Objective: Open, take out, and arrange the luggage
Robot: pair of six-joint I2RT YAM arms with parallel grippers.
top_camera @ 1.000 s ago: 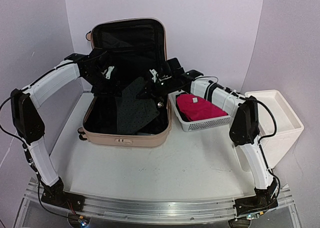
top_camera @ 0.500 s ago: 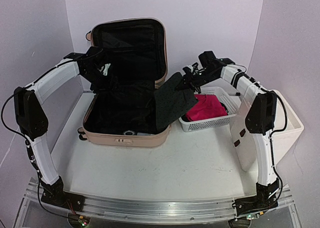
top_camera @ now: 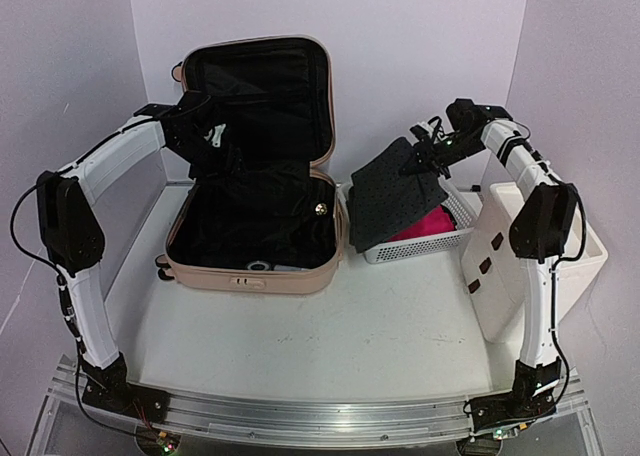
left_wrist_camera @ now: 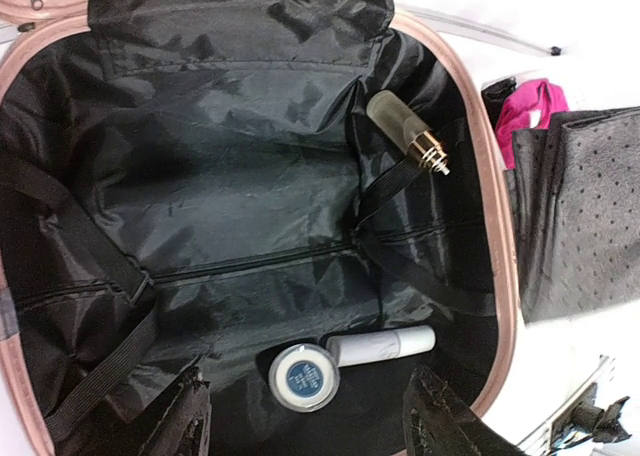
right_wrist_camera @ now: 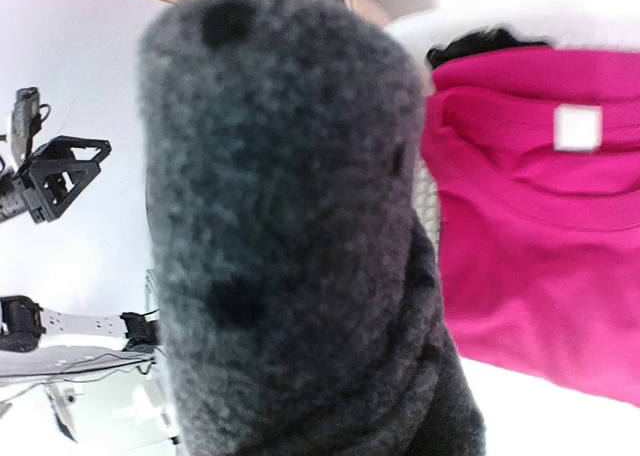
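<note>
Pink luggage (top_camera: pixel 250 276) open, bottle (left_wrist_camera: pixel 405 131), tube (left_wrist_camera: pixel 380 346) and jar (left_wrist_camera: pixel 303 376) inside; your left hand (left_wrist_camera: pixel 310 421) spread above. Your right hand (top_camera: pixel 425 154) pinches grey cloth (top_camera: pixel 390 196) over the basket (top_camera: pixel 425 246).

Pretty clearly a robotics lab rig, not anyone's home. Two white robot arms, the left arm (top_camera: pixel 108 166) and the right arm (top_camera: pixel 533 311), are bolted to an aluminium rail (top_camera: pixel 300 412) at the near edge of a white table (top_camera: pixel 330 336), with loose cables running along them. Plain pale purple walls (top_camera: pixel 420 36) box the table in like a test booth. The household stuff there, a pink suitcase (top_camera: pixel 205 274), a mesh basket (top_camera: pixel 425 244), a dark dotted cloth (top_camera: pixel 392 194) and a plastic drawer cabinet (top_camera: pixel 565 251), reads as props.
</note>
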